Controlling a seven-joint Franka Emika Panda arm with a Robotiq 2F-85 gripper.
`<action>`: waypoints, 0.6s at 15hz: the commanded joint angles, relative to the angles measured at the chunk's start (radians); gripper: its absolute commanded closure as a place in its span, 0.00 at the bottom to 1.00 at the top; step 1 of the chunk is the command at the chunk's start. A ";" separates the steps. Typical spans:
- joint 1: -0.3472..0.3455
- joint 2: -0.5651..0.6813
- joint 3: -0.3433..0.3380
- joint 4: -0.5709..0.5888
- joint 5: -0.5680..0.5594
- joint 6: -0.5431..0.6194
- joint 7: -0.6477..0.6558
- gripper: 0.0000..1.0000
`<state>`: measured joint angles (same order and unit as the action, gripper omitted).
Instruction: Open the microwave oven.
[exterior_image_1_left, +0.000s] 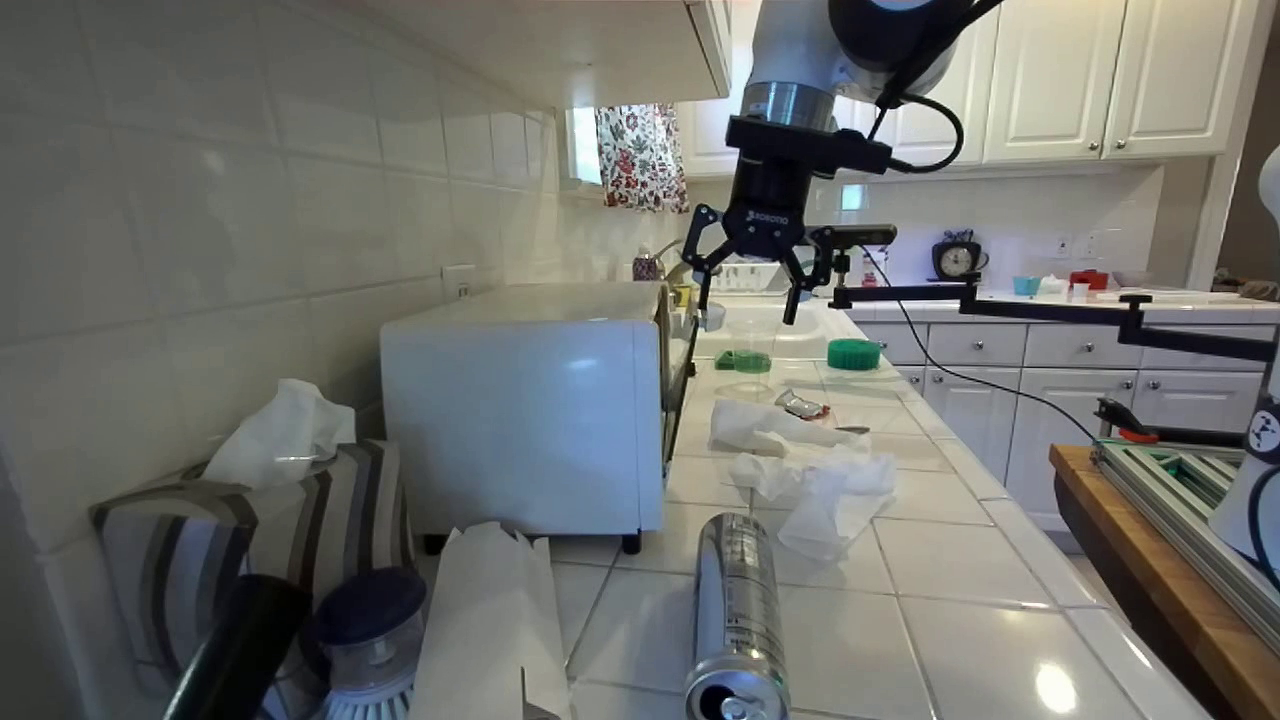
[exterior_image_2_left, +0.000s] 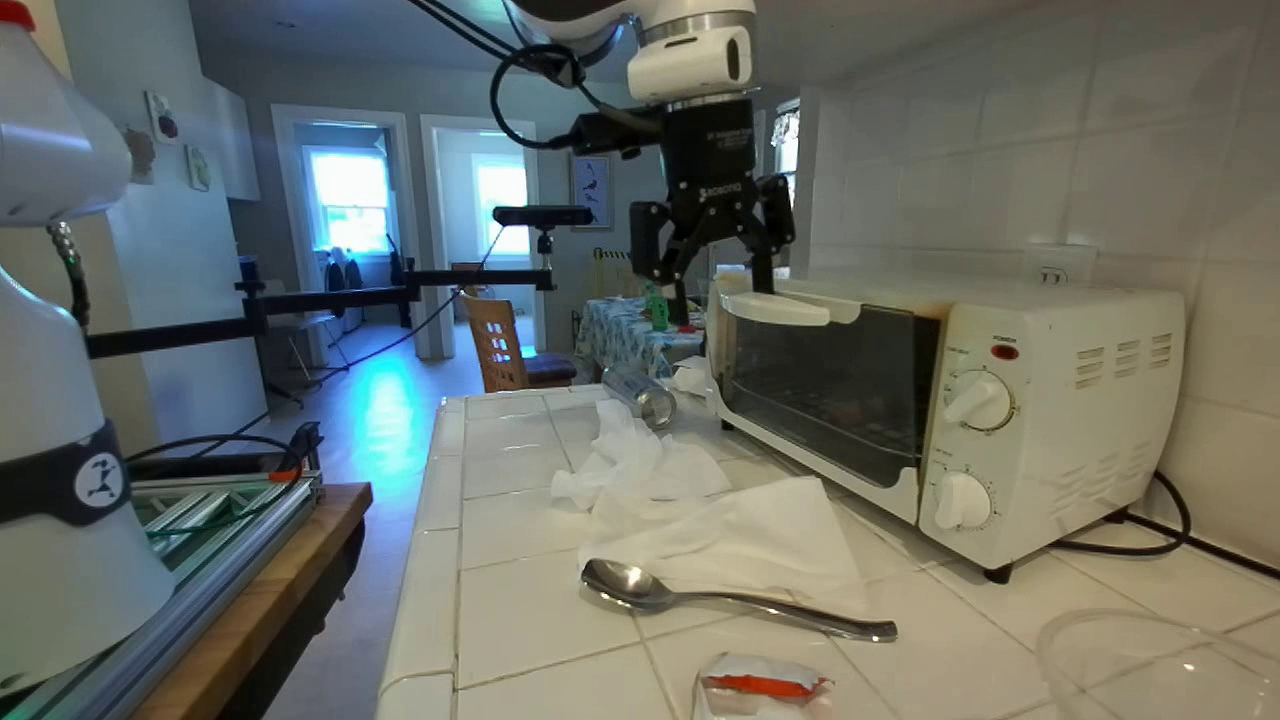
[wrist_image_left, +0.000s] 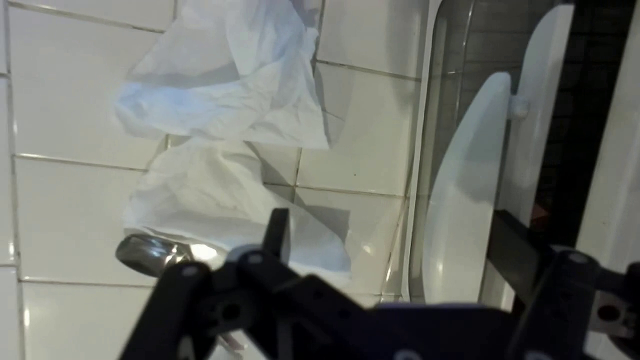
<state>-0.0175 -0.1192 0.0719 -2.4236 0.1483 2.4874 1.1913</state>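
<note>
White tile covered the bench (exterior_image_1_left: 980, 540) and the wall (exterior_image_2_left: 1130, 140) behind it. Left of centre in an exterior view stood the white box-shaped, round-edged microwave oven (exterior_image_1_left: 520, 425), probably set with its back to the tiles so that its dark-windowed front door (exterior_image_2_left: 820, 385) could drop out over the bench. That door leaned ajar, a dark gap along its top. Above it hung the black two-fingered end effector (exterior_image_1_left: 747, 312), its fingers (wrist_image_left: 517, 252) well apart and nothing clamped between them: one reached down behind the curved white plastic handle (wrist_image_left: 462, 205), the other stood out in front, a stance that seemed meant for hooking and pulling rather than pinching. Contact with the handle could not be made out. Crumpled white paper towels (exterior_image_1_left: 830, 480) lay before the door with a shiny metal spoon (exterior_image_2_left: 655, 597) at their edge; neither appeared to serve the task.
</note>
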 joint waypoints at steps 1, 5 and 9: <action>0.001 -0.032 0.001 -0.009 -0.030 -0.046 0.056 0.00; -0.002 -0.035 -0.002 -0.014 -0.026 -0.069 0.062 0.00; -0.002 -0.042 -0.004 -0.018 -0.024 -0.094 0.070 0.00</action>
<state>-0.0182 -0.1433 0.0692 -2.4252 0.1449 2.4148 1.2285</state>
